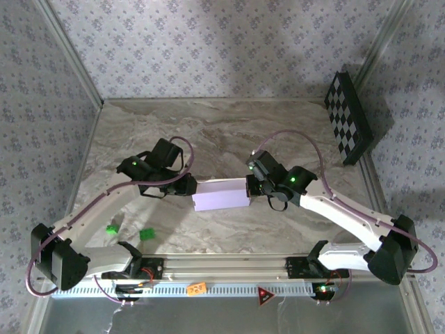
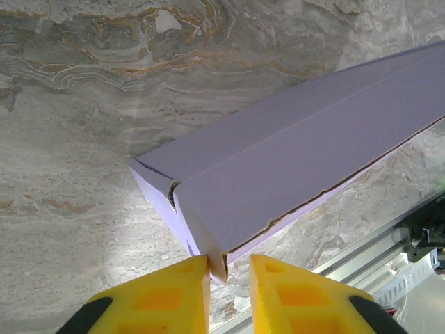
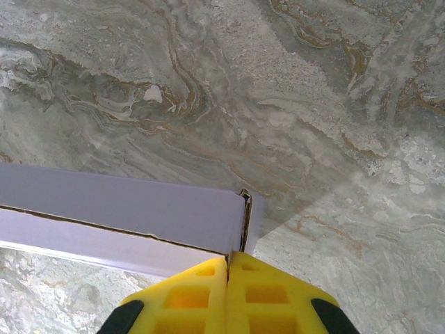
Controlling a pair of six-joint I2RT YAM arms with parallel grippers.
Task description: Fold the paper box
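Observation:
The paper box [image 1: 221,194] is a shallow lavender rectangle in the middle of the marble table [image 1: 229,132], with one gripper at each end. My left gripper [image 1: 190,186] is at its left end. In the left wrist view the box [image 2: 292,160] has a corner down between the yellow fingers [image 2: 167,296] of that gripper [image 2: 229,261]. The left finger touches the card, the right one stands off it, so the jaws are open. My right gripper [image 1: 252,186] is at the right end. Its yellow fingers [image 3: 278,299] are pressed together on the thin end wall of the box [image 3: 118,202], gripper [image 3: 228,257] shut.
A black-and-white checkerboard panel [image 1: 348,118] leans at the back right. Two small green pieces [image 1: 111,228] [image 1: 147,234] lie near the left arm. Patterned walls close in the table on three sides, and a metal rail [image 1: 222,268] runs along the near edge.

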